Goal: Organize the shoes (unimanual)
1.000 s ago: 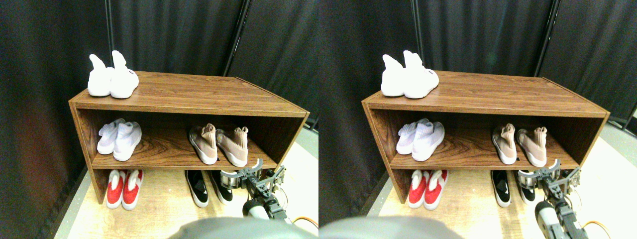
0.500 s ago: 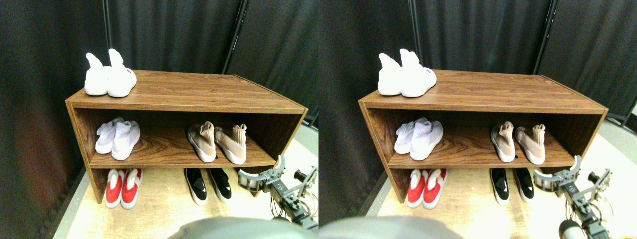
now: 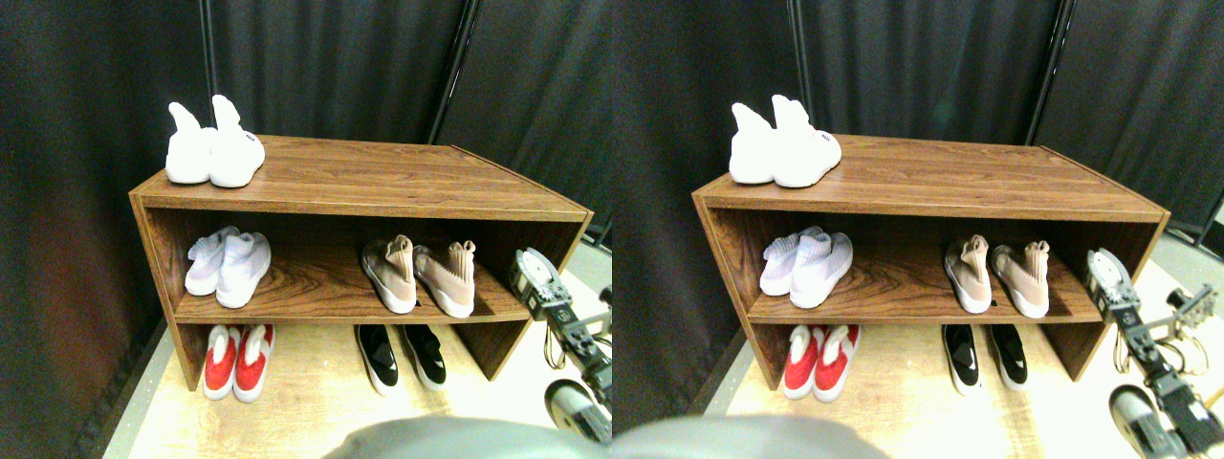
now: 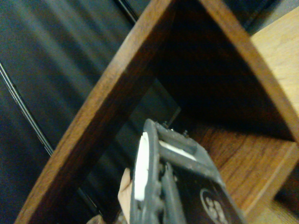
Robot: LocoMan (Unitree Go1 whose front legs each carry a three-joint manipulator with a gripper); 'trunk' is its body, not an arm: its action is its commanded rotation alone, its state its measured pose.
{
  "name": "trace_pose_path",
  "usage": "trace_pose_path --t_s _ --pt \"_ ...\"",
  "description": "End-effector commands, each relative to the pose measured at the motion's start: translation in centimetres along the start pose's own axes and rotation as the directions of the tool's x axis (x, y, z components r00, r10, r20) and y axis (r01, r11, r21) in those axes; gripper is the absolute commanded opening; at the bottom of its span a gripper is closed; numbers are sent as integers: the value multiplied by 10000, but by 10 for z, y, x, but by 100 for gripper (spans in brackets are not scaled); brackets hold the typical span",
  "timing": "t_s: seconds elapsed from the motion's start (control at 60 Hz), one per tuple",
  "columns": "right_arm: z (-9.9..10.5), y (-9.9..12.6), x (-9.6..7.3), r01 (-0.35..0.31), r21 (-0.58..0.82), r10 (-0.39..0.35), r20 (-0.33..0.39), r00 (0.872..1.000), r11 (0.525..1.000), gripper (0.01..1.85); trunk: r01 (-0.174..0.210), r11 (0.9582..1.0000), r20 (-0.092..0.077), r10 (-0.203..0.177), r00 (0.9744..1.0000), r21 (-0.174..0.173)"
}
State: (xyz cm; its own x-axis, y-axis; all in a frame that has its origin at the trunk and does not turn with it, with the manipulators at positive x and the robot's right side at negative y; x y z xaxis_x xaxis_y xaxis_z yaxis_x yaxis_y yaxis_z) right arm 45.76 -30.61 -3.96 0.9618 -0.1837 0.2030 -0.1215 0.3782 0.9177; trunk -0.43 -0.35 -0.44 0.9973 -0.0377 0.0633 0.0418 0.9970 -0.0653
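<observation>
My beige-tan pair [image 3: 419, 275] side by side on middle shelf, black pair [image 3: 402, 356] at six o'clock beneath.

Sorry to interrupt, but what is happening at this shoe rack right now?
The robot's right pincer hangs at the rack's right end, level with the middle shelf, holding nothing. The beige pair sits on that shelf, the black pair on the floor beneath. Both pairs sit side by side.

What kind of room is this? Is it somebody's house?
Probably not a house: it looks like a test area in a lab. Black curtains on poles close it off, a lone wooden shoe rack stands on the floor, and a robot gripper reaches toward the beige shoes.
</observation>
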Motion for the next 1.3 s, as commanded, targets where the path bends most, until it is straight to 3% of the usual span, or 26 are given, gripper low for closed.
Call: trace_pose_path --t_s 0.017,0.217,0.383,0.583,0.733,1.117,1.3 --pt "-3 -3 19 -40 187 37 118 9999 9998 6 -120 9998 -191 117 9997 -156" --pt "-14 -21 44 1025 351 -1033 232 9944 9941 6 -221 9996 -181 218 9996 -199" --pt "-23 -37 52 1598 -113 -1591 502 9860 9871 6 -323 9991 -182 319 9993 -272" --pt "-31 -45 43 1832 228 -1841 434 9820 9828 6 -416 9986 -177 410 9990 -336" --pt "-40 -40 35 1814 -5 -1814 -85 9834 9834 6 -469 9980 -128 464 9988 -427" --pt "-61 -42 35 2145 367 -2134 -322 9764 9760 6 -856 9937 -178 846 9963 -719" --pt "-68 -42 36 2009 129 -1993 -806 9766 9795 6 -899 9932 -205 886 9959 -735"
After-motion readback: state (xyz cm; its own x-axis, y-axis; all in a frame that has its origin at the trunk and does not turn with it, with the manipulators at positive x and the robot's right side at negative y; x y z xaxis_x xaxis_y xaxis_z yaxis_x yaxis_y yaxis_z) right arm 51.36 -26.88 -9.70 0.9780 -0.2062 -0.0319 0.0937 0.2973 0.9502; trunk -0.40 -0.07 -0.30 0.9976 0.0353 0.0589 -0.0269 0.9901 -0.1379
